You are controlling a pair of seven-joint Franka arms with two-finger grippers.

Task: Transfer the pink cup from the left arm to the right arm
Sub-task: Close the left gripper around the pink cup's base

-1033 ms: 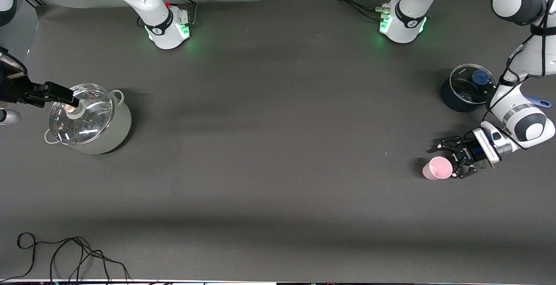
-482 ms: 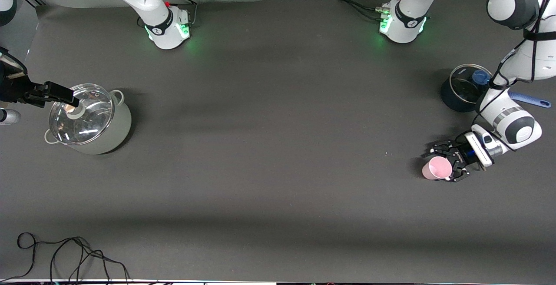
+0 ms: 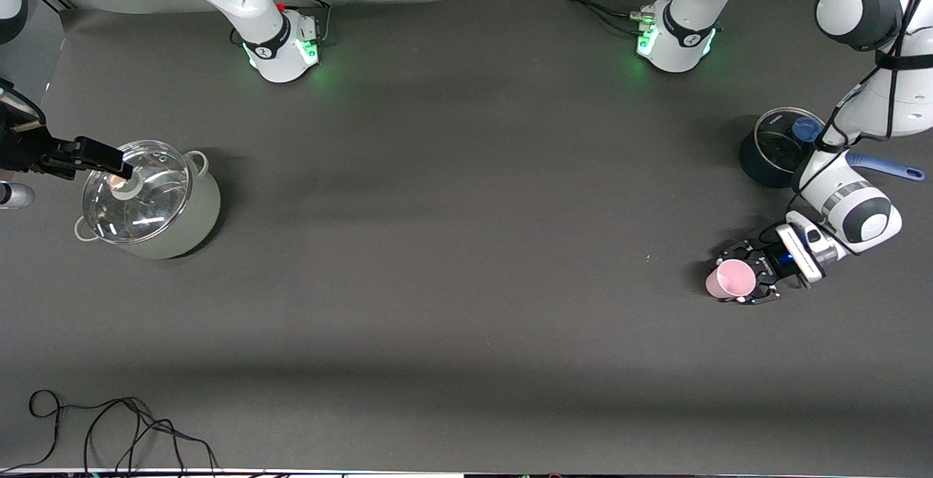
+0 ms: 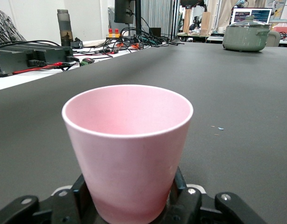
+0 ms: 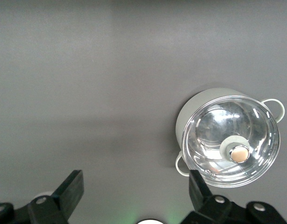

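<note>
The pink cup stands upright on the dark table toward the left arm's end, nearer the front camera than the dark pot. My left gripper is low at the table and closing on the cup's lower part, one finger on each side. In the left wrist view the pink cup fills the middle, and the gripper has its fingers closing on the cup's base. My right gripper waits open and empty over the rim of the pale pot; it also shows in the right wrist view.
A pale green pot with a glass lid stands toward the right arm's end; it shows too in the wrist views. A dark pot with a glass lid and blue handle stands under the left arm. Cables lie at the table's near edge.
My left gripper has moved in around the pink cup and its fingers are closing onto it. The cup has shifted slightly. The right arm has not moved.
</note>
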